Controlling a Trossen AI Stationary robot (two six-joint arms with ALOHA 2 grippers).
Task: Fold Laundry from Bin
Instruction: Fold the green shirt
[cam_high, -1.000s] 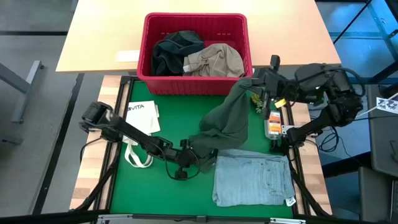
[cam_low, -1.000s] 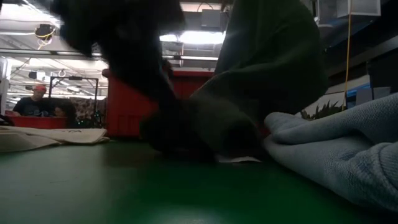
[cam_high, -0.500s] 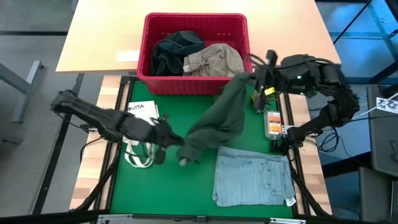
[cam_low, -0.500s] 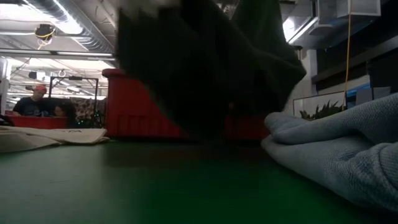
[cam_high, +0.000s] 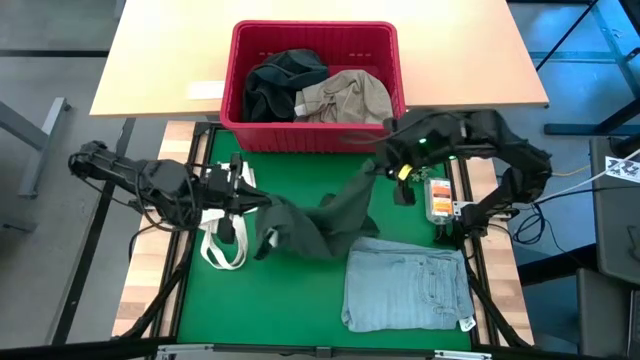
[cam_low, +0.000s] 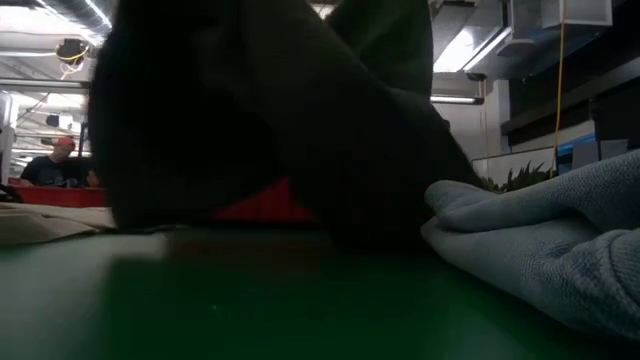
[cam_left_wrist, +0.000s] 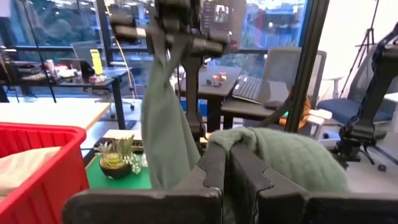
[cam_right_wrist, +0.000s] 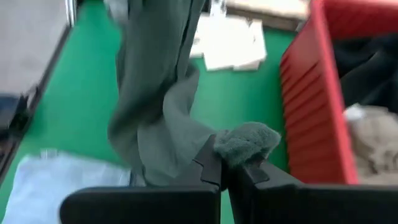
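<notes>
Green matting (cam_high: 300, 300) covers your work surface, with a pale wooden table (cam_high: 160, 60) beyond it carrying the large red slotted plastic bin (cam_high: 315, 137).

High view: the dark green cloth garment (cam_high: 320, 215) now hangs low and stretched between your two arms; a second ago it stood bunched and tall near the mat's middle. Your left gripper (cam_high: 243, 200) has pulled back toward the left edge, over the small white tote bag with loop handles (cam_high: 222, 240), fingers pinched tight on one end of the garment. Your right gripper (cam_high: 385, 165) has come inward and sits just in front of the bin, clamped on the other end. Folded light blue denim jeans (cam_high: 408, 288) lie where they were, at the mat's near right. A black garment (cam_high: 272, 85) and a khaki-beige garment (cam_high: 345, 98) remain in the bin.

Low view: the green garment (cam_low: 280, 120) fills most of the picture, hiding more of the bin (cam_low: 265, 205) than before. The jeans (cam_low: 540, 245) bulk at right. A person (cam_low: 50, 165) sits far off at left.

Left wrist view: dark fingers (cam_left_wrist: 214, 171) pressed together on green cloth (cam_left_wrist: 292, 158); a small potted plant (cam_left_wrist: 118, 155) and office desks behind.

Right wrist view: fingers (cam_right_wrist: 214, 165) nip a fold of the garment (cam_right_wrist: 158, 112); bin wall (cam_right_wrist: 305, 106) just beside.
</notes>
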